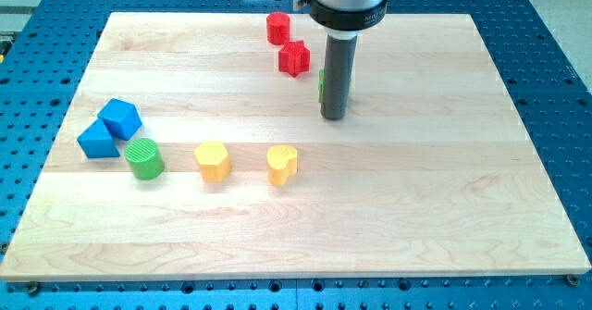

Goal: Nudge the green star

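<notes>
My tip (333,117) sits right in front of the green star (322,85), hiding most of it; placed for a nudge. Bare rod, pinches nothing. Contact unclear.

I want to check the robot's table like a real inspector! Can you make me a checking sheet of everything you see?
Surface: pale wooden board lying on a blue table with holes.
Job's things: green star, mostly hidden behind the rod; only a green sliver shows.
My tip: on the board, right in front of the green star; contact cannot be told.
Clutter: red cylinder and red star near the view's top; blue cube, blue triangular block and green cylinder at the view's left; yellow hexagon-like block and yellow heart in the middle.
Pincer: none; the arm ends in a rod.
Cables: nothing seen.
Surroundings: pale grey floor beyond the table in the upper corners, and a bit of a dark object at the left edge.
</notes>
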Robot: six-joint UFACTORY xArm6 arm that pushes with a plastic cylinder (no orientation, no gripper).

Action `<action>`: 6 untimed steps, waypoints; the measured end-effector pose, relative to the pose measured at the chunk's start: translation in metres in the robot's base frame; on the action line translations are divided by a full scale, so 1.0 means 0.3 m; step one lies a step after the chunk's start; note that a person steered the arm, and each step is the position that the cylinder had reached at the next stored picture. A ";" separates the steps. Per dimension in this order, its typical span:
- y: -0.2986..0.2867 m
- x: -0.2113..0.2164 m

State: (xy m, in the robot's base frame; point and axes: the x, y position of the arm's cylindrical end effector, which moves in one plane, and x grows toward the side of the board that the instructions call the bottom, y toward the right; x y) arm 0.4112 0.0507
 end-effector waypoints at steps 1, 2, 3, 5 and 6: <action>0.204 0.001; 0.211 -0.082; 0.053 -0.067; 0.173 0.408; -0.056 0.638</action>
